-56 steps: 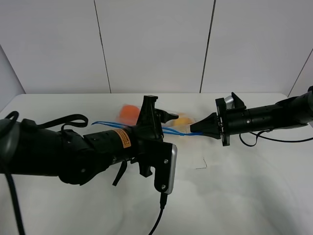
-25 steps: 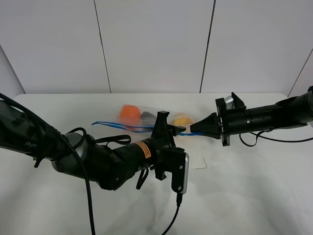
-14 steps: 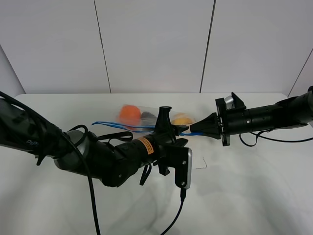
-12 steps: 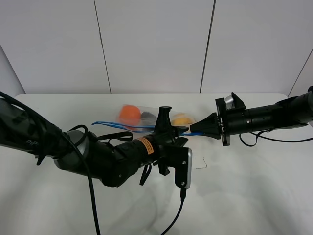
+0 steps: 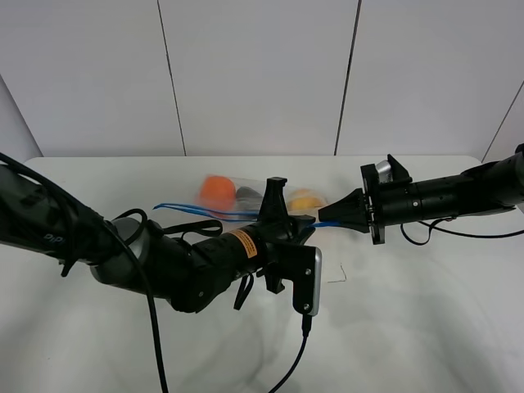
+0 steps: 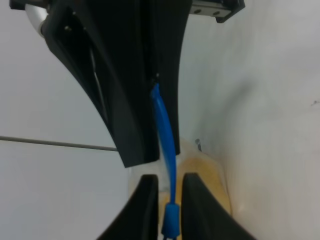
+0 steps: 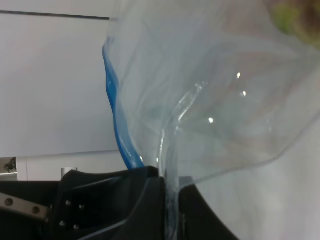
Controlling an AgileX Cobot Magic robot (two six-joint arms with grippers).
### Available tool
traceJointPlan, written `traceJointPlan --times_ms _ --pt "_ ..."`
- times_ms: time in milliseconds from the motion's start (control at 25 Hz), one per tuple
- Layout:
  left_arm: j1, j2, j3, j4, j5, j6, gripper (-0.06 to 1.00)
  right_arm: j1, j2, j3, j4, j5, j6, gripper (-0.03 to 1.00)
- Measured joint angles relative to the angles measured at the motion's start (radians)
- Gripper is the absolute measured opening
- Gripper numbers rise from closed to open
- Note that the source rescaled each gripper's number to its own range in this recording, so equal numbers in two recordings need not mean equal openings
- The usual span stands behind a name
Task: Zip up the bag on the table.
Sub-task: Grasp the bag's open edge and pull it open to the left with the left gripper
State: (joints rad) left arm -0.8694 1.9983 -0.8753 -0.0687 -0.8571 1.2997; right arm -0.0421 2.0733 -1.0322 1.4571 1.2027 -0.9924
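bag place: the bag [image 5: 248,183] sits on the table [image 5: 409,311], a little toward 12 o'clock from the middle. Its blue zipper strip [image 5: 184,208] is on the 6 o'clock edge, running from 9 to 3.
contents: an orange [image 5: 217,190] and a yellow fruit [image 5: 304,199] show through the film.
right gripper: my right gripper [image 5: 321,219] is clenched on the 3 o'clock corner. The wrist view shows clear film and blue strip pinched between the fingers [image 7: 150,200].
left gripper: my left gripper [image 6: 170,200] straddles the strip just to 9 o'clock of the right one. The fingers [image 6: 145,205] are drawn in close on either side of the blue slider [image 6: 170,222], but I cannot tell whether the pads actually press.
handling: I judge the film thin, limp and slick, and the fruit gives it weight that would drag. The strip is the only firm part.
where to hold: one end of the strip pinned, the other grip on the slider, so the pull goes along the strip and not into the film.
change: 2.2 s ago my left gripper was beside the orange. Now it is further toward 3 o'clock, close to the right gripper, which has not shifted.
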Motion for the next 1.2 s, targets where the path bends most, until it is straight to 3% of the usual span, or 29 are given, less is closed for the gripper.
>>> traceJointPlan --times_ms 120,440,880,1200 --pt "0.000 0.000 0.000 -0.001 0.004 0.001 0.00 0.000 0.000 0.000 -0.001 0.000 0.000 0.00" --pt "0.000 0.000 0.000 -0.004 0.004 0.009 0.00 0.000 0.000 0.000 -0.002 0.000 0.000 0.00" --pt "0.000 -0.016 0.002 -0.136 0.005 0.112 0.00 0.000 0.000 0.000 0.022 -0.003 0.000 0.00" --pt "0.011 -0.074 0.098 -0.160 -0.006 0.142 0.00 0.001 0.000 0.000 -0.001 0.020 0.000 0.00"
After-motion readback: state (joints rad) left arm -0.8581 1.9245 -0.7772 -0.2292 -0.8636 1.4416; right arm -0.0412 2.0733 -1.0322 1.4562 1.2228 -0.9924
